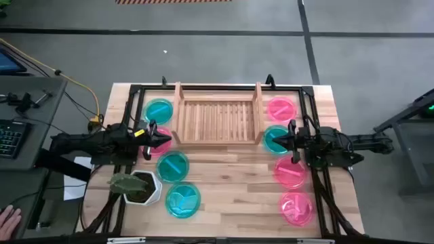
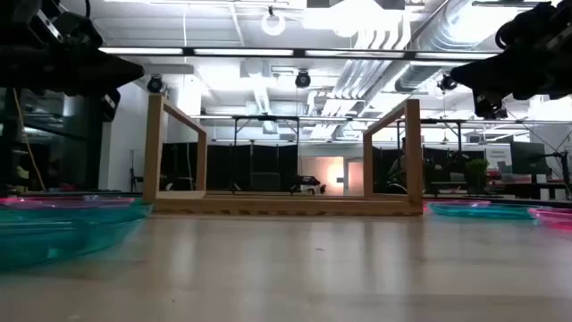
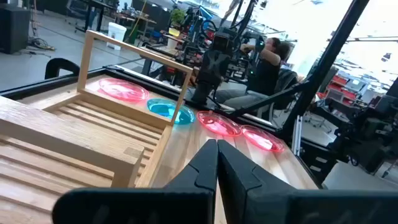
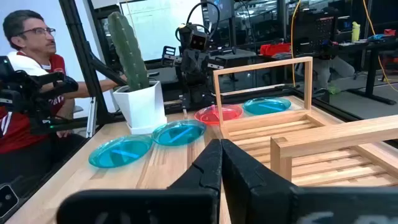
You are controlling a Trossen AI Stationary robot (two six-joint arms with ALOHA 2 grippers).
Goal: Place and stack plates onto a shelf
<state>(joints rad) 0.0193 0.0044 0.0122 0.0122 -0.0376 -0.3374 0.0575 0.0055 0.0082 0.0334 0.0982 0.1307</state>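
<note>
Right now we see our left gripper (image 1: 166,140) pinched shut and empty, hovering over a pink plate (image 1: 161,137) just left of the wooden shelf (image 1: 218,119). Our right gripper (image 1: 277,141), also closed on nothing, hangs above a teal plate (image 1: 273,137) at the shelf's right end. Outward from there, three more teal plates line the left side and three more pink ones the right. The shelf at the far middle holds no plates. A potted cactus (image 1: 135,186) stands near left. To begin well, we judge one claw should open, descend onto the nearest plate's rim and lift it level.
</note>
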